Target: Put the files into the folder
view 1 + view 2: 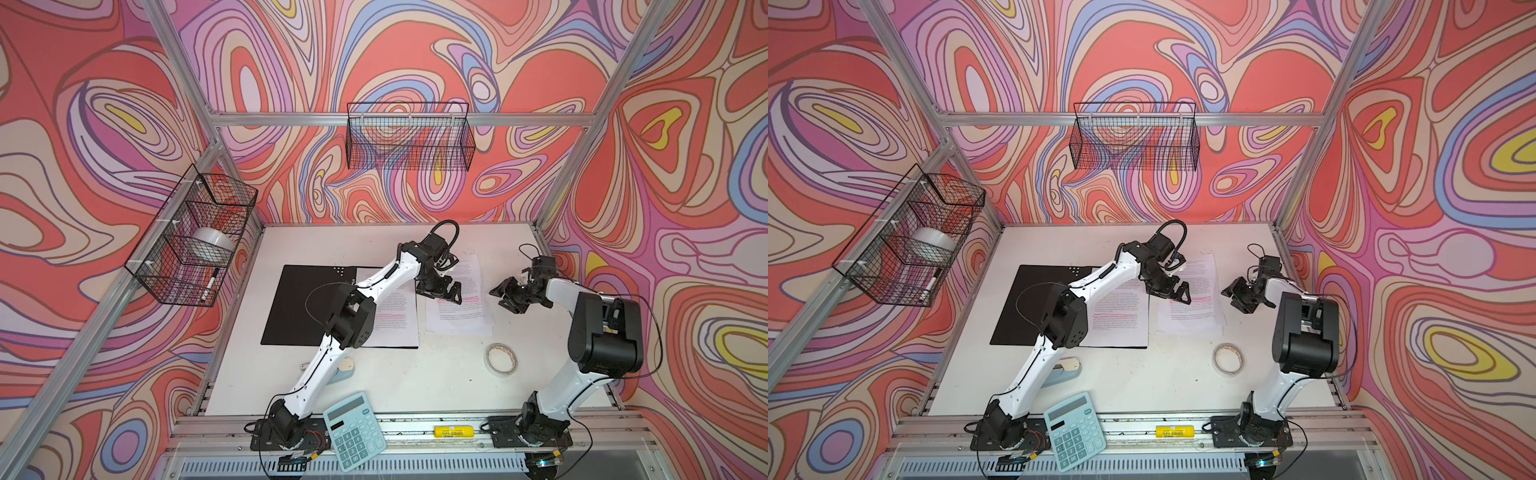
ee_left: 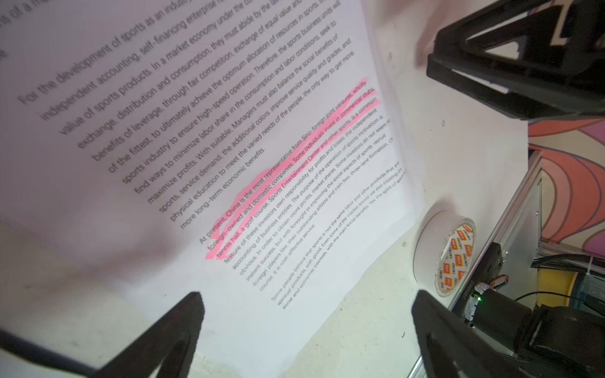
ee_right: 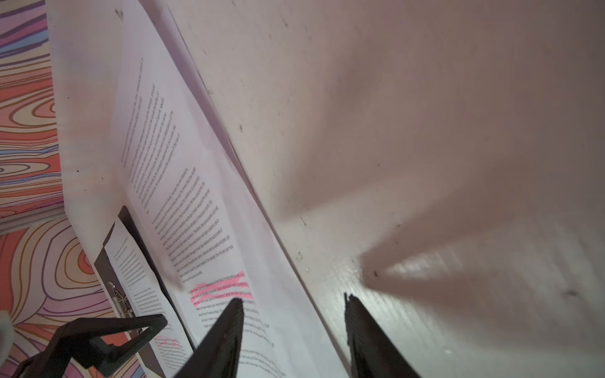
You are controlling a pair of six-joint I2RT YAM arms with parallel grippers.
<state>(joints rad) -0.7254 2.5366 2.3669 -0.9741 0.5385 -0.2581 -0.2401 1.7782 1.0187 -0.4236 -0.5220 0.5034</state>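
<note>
The papers lie flat on the table, just right of the open black folder, whose right half carries one sheet. The left gripper hangs over the papers, jaws spread wide. The right gripper, beside their right edge, is partly spread and empty.

We find both top views bright and evenly lit, with wide-angle stretch toward the edges. In the right wrist view broad soft shadows cross the counter, with a pale sheen beside them, and the right gripper has blurred jaws. In the left wrist view the files read sharp mid-frame and softer nearer the lens.
</note>
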